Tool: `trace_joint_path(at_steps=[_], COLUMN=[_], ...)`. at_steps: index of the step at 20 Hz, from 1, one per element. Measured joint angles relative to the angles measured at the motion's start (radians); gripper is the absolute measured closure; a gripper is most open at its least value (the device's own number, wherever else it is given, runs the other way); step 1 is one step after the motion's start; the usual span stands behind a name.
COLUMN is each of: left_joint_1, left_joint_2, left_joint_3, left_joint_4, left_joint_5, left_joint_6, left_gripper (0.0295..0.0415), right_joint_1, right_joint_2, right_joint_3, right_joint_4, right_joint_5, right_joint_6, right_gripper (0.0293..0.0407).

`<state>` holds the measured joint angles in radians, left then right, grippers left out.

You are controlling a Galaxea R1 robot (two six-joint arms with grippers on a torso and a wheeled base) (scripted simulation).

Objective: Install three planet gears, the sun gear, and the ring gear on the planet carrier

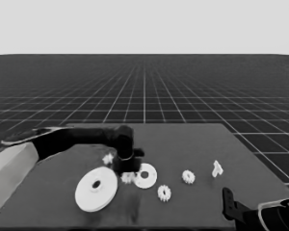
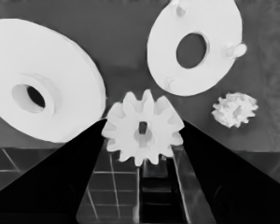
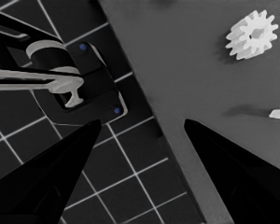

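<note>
One gear (image 2: 143,128) sits clamped between the left gripper's (image 2: 142,140) fingers, the arm reaching in over the table (image 1: 192,144). Just past the fingertips lie the larger round part (image 2: 51,79) and the smaller round part (image 2: 196,46). The right gripper (image 3: 142,135) waits at the table's corner, fingers spread apart.

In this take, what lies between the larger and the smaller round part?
A small gear sits in that gap, between the left claw's fingers, with the larger round part on one side and the smaller round part on the other. The left wrist view shows it best.
</note>
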<state>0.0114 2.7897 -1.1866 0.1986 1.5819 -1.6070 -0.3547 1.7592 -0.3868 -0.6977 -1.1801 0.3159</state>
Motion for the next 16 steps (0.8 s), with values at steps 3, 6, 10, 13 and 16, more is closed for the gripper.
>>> trace_joint_path(at_steps=[3,6,10,13,16], left_joint_1=[0.000,0.001,0.154,0.168,0.171], left_joint_2=[0.122,0.145,0.165,0.169,0.169], left_joint_3=[-0.162,-0.199,-0.289,-0.303,-0.306], left_joint_4=[-0.007,-0.008,0.142,0.157,0.160], left_joint_5=[-0.012,-0.015,-0.041,-0.046,-0.047], left_joint_6=[0.049,0.063,0.127,0.136,0.138], left_gripper=[0.0398,0.0398,0.0398,0.0398,0.0398], right_joint_1=[0.000,0.000,0.000,0.000,0.000], right_joint_2=[0.000,0.000,0.000,0.000,0.000], right_joint_3=[0.000,0.000,0.000,0.000,0.000], right_joint_4=[0.000,0.000,0.000,0.000,0.000], right_joint_5=[0.000,0.000,0.000,0.000,0.000], right_joint_6=[0.000,0.000,0.000,0.000,0.000], right_gripper=[0.0315,0.0315,0.0315,0.0315,0.0315])
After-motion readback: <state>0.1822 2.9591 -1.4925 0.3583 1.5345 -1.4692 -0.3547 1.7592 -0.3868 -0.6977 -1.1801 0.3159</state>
